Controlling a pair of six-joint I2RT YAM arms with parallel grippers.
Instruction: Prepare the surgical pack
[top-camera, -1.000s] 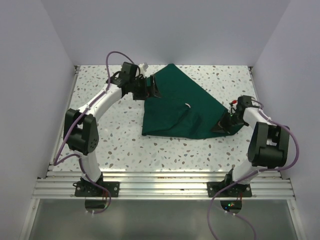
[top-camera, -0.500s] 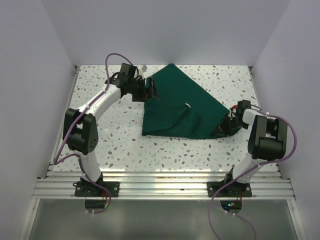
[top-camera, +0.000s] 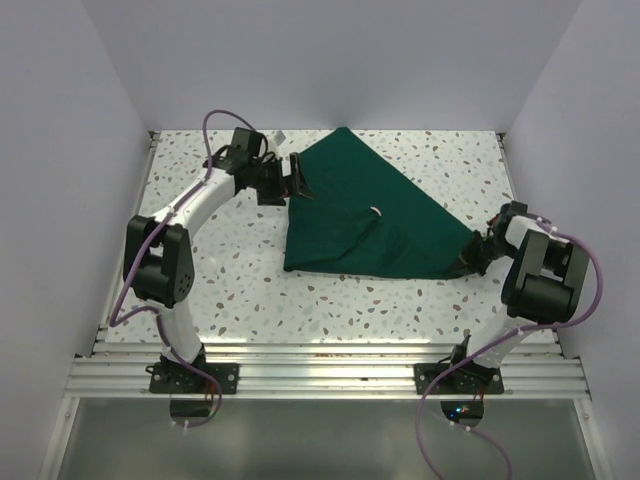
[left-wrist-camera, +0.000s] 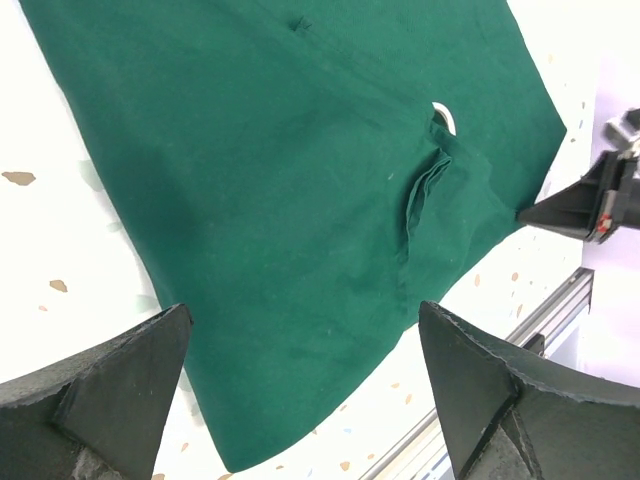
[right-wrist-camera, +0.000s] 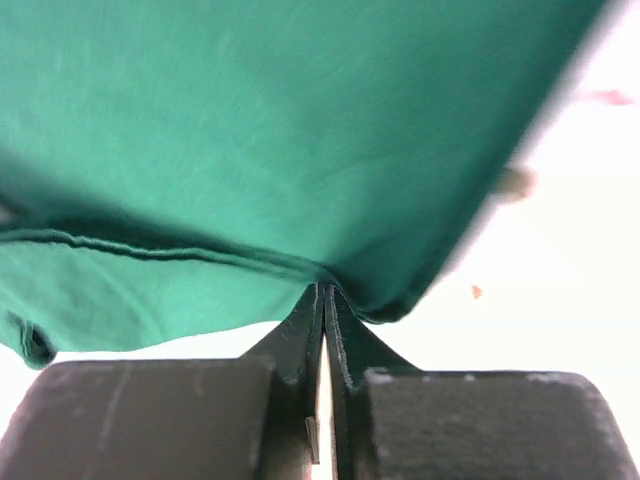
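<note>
My right fingers (right-wrist-camera: 303, 335) are clamped on a corner of the green drape (top-camera: 360, 215) at the frame's right, my left fingers (left-wrist-camera: 110, 390) hang wide apart over its upper-left edge, and with it creased across the desk (top-camera: 250, 295) I'd pull low, steady, outward to flatten it.

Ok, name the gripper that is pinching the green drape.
The right gripper, shut on a corner of the drape; the left gripper stands open, holding nothing.

Speckled terrazzo table (top-camera: 250, 290); pale plain walls (top-camera: 330, 60)
</note>
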